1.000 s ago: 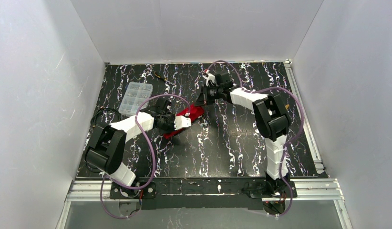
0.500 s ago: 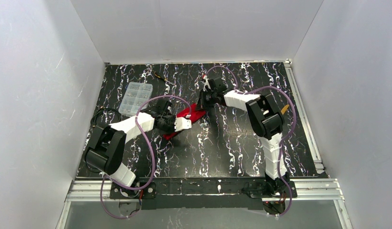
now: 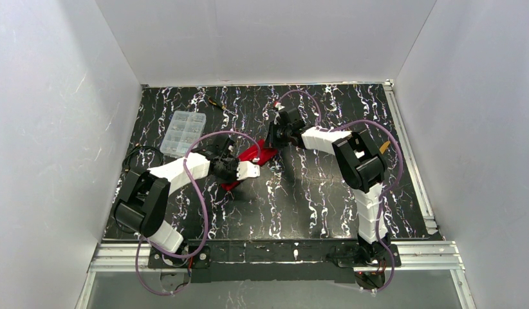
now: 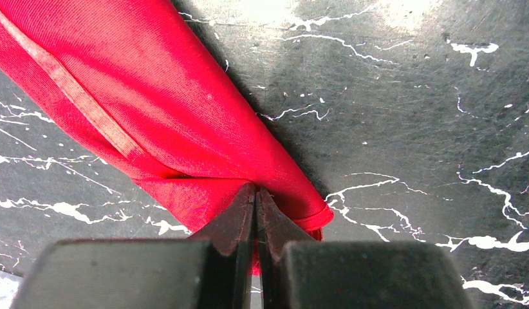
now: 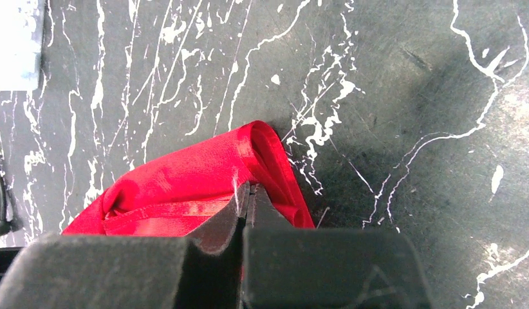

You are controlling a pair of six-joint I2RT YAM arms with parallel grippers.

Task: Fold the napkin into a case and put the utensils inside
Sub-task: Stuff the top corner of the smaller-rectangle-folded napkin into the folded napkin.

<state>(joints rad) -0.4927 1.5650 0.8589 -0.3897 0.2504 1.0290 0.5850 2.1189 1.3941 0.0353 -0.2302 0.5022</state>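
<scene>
The red napkin lies bunched into a narrow band on the black marbled table, stretched between my two grippers. My left gripper is shut on its near-left end; in the left wrist view the fingertips pinch the cloth, whose hemmed edge runs up to the left. My right gripper is shut on the far-right end; in the right wrist view the fingertips pinch the folded cloth. The white spoon and the yellow-gold utensil are not clearly in view.
A clear plastic compartment box stands at the back left, its corner also in the right wrist view. A thin black-and-yellow tool lies near the back wall. A small orange sliver shows by the right elbow.
My right gripper has moved only slightly, and the red band is about the same length. The left gripper has kept its hold and barely shifted.
</scene>
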